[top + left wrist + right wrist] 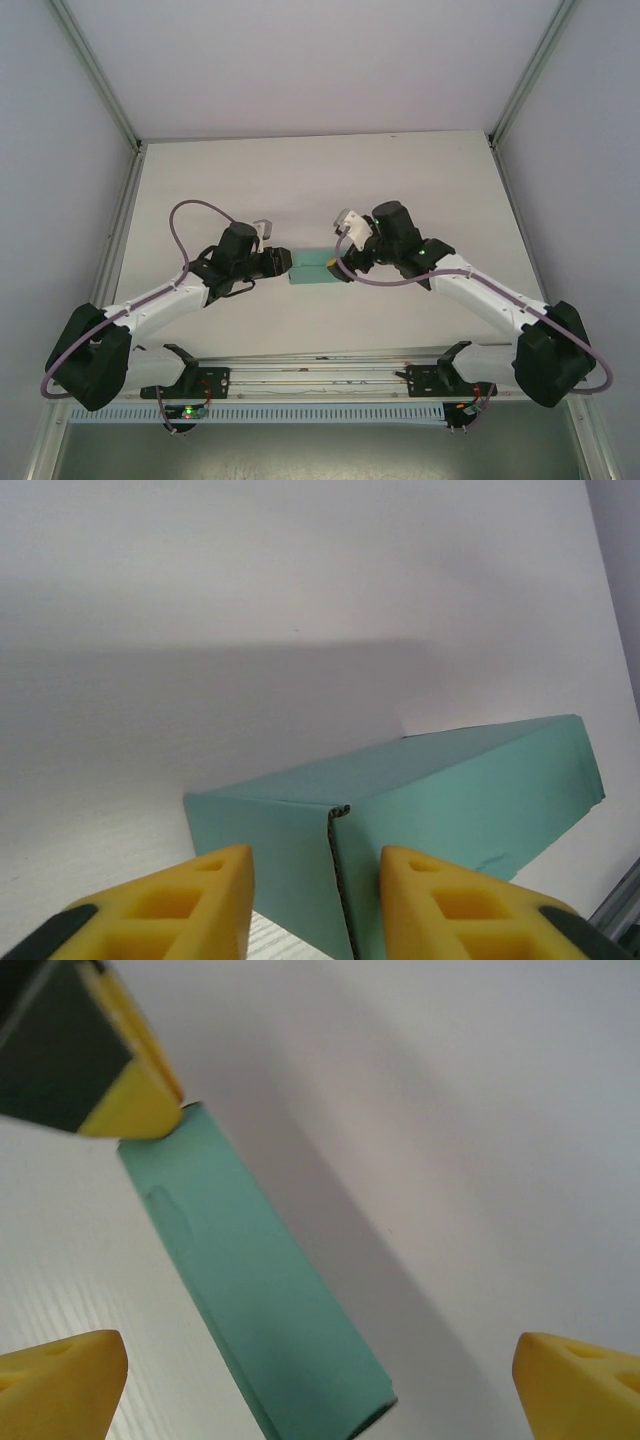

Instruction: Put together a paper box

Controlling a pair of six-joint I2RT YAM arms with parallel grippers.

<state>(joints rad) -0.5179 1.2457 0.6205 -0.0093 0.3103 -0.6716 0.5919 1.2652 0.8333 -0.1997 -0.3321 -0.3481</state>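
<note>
Overhead, box: the paper box lies flat on the white worktop, long sides running left to right, folded into a closed teal block.
Overhead, left hand: the left hand sits right at the box's left end.
Overhead, right hand: the right hand is at the box's right end. One arm per end, and my read is that's to square and steady it from both sides.
Left wrist, hand: yellow fingers are apart with nothing clamped, and the box's near corner seam shows in the gap just ahead of them.
Left wrist, box: the end face looks closed, with raw card edge showing along that corner. Close to finished, I'd judge.
Right wrist, hand: fingers are spread wide either side of the box, clear of it and gripping nothing.
Right wrist, far end: the left hand's fingertip meets the box's far end, likely bracing it.
Writing: none to read. It's plain card, with no brand or label on any face shown.
</note>
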